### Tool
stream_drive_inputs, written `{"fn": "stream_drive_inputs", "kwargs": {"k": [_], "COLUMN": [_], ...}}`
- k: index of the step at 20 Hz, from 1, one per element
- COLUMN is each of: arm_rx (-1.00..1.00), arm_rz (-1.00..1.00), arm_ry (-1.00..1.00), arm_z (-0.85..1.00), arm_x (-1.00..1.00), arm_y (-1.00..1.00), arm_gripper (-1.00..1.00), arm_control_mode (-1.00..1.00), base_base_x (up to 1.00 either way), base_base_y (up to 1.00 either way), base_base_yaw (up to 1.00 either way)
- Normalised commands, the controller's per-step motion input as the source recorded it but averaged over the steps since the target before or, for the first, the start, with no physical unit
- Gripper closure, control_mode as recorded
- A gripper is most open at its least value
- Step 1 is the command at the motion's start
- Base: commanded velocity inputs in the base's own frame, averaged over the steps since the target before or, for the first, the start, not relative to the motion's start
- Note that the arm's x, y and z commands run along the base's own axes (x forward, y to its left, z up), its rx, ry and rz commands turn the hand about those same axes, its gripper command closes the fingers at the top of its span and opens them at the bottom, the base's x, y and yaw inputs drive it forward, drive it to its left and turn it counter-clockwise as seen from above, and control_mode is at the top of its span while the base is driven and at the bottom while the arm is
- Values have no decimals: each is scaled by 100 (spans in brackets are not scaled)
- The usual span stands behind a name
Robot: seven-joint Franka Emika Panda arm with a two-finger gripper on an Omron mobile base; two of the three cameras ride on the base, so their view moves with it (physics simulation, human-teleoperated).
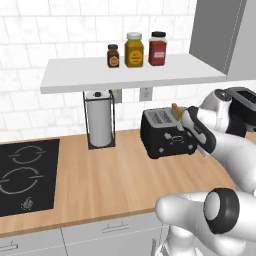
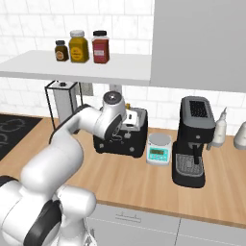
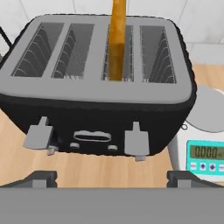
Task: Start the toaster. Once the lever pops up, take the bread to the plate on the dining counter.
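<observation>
Black and boxy with a silvery slotted top, your toaster [image 3: 98, 87] sits on the light-wood worktop [image 1: 115, 180] against the white tiled wall, between the paper-towel roll in its wire stand [image 1: 99, 120] and the small white digital scale [image 2: 159, 148]. A tan slice of bread [image 3: 117, 39] stands upright in one of the right-hand slots, poking well above the top. Two grey levers [image 3: 137, 142] sit on the front face, one at each end. Your claw [image 3: 111, 179] hovers just in front of that face, its dark fingertips [image 3: 40, 178] spread wide apart and touching nothing. Further along the worktop, past the scale, stands the taller black coffee machine [image 2: 193, 141]. To the other side you've got the black cooktop [image 1: 25, 175], and three spice jars [image 1: 135, 50] line the white shelf above.
</observation>
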Motion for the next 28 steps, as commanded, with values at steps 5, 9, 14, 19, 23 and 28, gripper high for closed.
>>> {"fn": "stream_drive_inputs", "kwargs": {"k": [5, 9, 14, 19, 23, 28], "arm_rx": [0, 0, 0, 0, 0, 0], "arm_rz": [0, 0, 0, 0, 0, 0], "arm_ry": [0, 0, 0, 0, 0, 0], "arm_z": [-45, -24, -2, 0, 0, -1], "arm_x": [3, 6, 13, 14, 18, 16], "arm_y": [0, 0, 0, 0, 0, 0], "arm_gripper": [-100, -100, -100, -100, -100, -100], "arm_control_mode": [-100, -100, -100, -100, -100, -100], "base_base_x": [0, 0, 0, 0, 0, 0], "base_base_y": [0, 0, 0, 0, 0, 0], "base_base_yaw": [0, 0, 0, 0, 0, 0]}}
